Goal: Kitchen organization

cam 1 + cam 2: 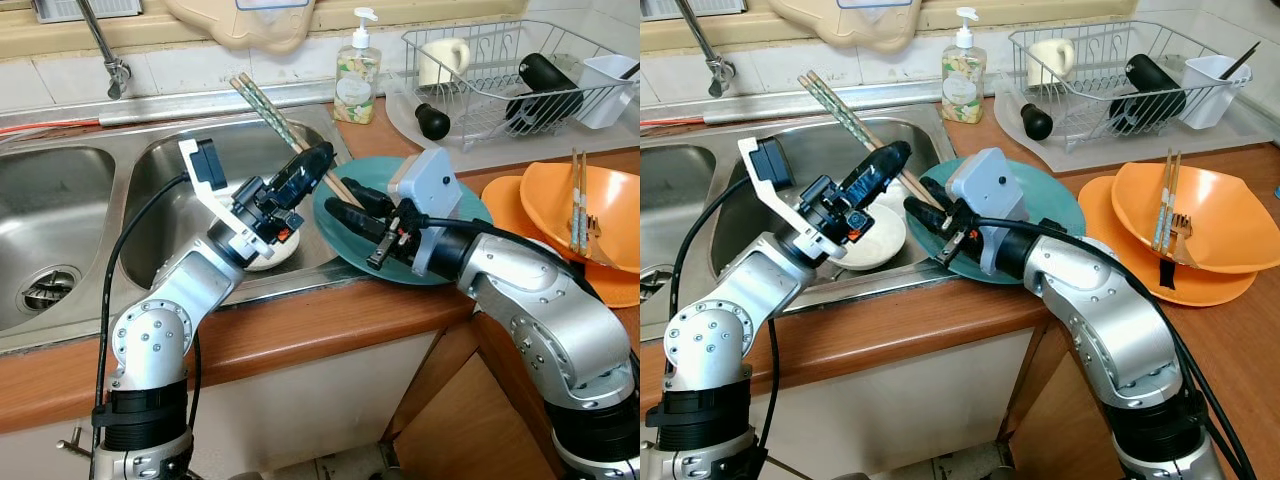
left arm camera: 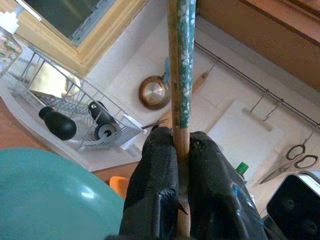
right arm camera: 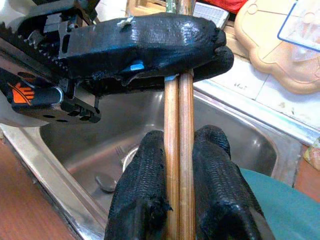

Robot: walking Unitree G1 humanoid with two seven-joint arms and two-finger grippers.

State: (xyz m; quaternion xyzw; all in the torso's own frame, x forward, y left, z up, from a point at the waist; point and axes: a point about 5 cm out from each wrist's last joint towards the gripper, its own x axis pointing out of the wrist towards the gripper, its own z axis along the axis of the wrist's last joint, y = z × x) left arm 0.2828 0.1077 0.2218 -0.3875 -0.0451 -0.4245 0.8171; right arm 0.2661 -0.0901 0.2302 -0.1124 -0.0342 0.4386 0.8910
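Sink [image 1: 60, 190] basins of steel fill the left of the scene, a tap [image 1: 103, 45] above them on the tiled wall. In the right basin a white bowl [image 1: 872, 238] lies beneath the left tool [image 1: 312, 165], which is clenched on a pair of chopsticks [image 1: 272, 112]; their patterned ends slant up and back toward the wall. Just beside it the right tool [image 1: 340, 195] is clamped on the lower part of the same chopsticks, as the right wrist view shows, with the sticks running between its two black fingers [image 3: 142, 185]. Both tools meet over the left edge of a teal plate [image 1: 470, 215], which rests partly on the sink rim and partly on the wooden worktop [image 1: 330, 325]. Behind the plate stands a soap dispenser [image 1: 357, 70]. Further right a wire dish rack [image 1: 500, 75] holds a cream mug [image 1: 443, 60], a black bottle [image 1: 545, 80] and a white cutlery holder [image 1: 608, 85]. Nearest the right edge, stacked orange bowls [image 1: 585, 225] carry more chopsticks and a fork [image 1: 595, 235].
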